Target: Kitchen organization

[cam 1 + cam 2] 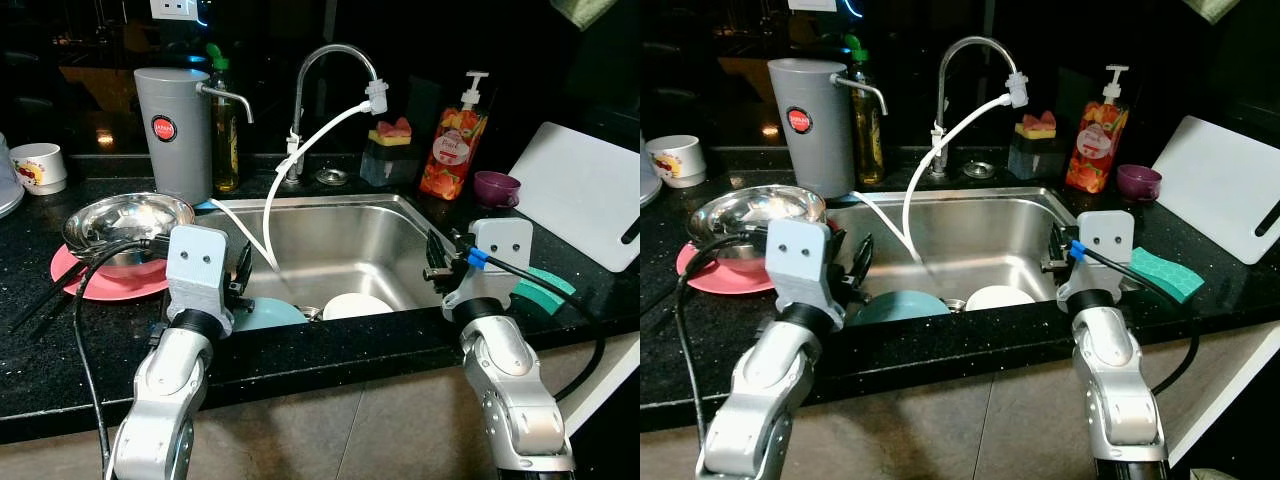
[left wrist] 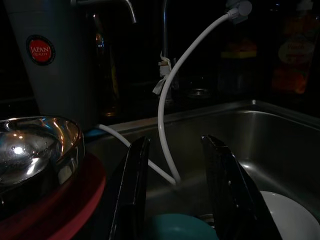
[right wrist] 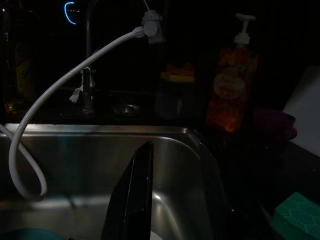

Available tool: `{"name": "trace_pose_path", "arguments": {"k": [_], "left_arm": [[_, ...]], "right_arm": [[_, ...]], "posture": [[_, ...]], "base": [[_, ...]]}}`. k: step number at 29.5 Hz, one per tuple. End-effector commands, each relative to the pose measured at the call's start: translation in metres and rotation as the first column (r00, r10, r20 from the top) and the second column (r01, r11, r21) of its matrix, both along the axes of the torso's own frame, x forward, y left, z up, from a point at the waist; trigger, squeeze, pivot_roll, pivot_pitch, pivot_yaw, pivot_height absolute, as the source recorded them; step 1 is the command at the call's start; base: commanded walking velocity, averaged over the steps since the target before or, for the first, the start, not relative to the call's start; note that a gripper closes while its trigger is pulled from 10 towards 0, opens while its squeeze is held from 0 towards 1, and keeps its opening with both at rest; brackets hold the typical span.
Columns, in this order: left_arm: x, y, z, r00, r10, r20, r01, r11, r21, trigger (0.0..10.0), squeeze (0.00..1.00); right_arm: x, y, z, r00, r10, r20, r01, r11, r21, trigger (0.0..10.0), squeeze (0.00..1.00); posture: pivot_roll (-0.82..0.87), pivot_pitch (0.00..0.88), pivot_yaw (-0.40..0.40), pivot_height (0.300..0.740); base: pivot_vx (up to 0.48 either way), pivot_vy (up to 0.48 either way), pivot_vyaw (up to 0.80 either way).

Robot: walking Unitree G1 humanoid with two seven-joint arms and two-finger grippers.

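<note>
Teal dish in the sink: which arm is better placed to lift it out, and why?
Left, probably. The left gripper hangs open just above the teal dish, while the right gripper sits at the sink's right side, nearer the white dish.

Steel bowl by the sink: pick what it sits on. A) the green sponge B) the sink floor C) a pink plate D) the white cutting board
C: the steel bowl rests on a pink plate on the counter, on the robot's left of the sink.
</note>
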State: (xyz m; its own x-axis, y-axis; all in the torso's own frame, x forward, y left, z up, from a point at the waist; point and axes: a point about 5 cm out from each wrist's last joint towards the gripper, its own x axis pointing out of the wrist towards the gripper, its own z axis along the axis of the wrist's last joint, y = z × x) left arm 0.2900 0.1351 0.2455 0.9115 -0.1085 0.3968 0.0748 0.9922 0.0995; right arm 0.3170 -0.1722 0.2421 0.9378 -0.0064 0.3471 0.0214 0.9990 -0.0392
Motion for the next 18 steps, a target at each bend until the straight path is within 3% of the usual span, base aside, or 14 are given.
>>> {"name": "trace_pose_path", "arguments": {"k": [1,18], "left_arm": [[0.0013,-0.0032,0.0018,1.000,-0.020,0.004,0.020,1.000,-0.001,10.0,0.00],[0.0022,-0.0046,0.0028,0.999,-0.033,0.001,0.033,0.999,0.001,10.0,0.00]], "right_arm": [[0.0002,0.0003,-0.0024,1.000,-0.005,-0.013,0.005,1.000,0.012,10.0,0.00],[-0.0016,-0.0016,-0.0035,1.000,-0.026,-0.014,0.027,0.999,0.020,10.0,0.00]], "posture": [[0.12,0.082,-0.096,0.740],[0.11,0.084,-0.077,0.740]], "base": [[0.000,0.000,0.00],[0.000,0.000,0.00]]}}
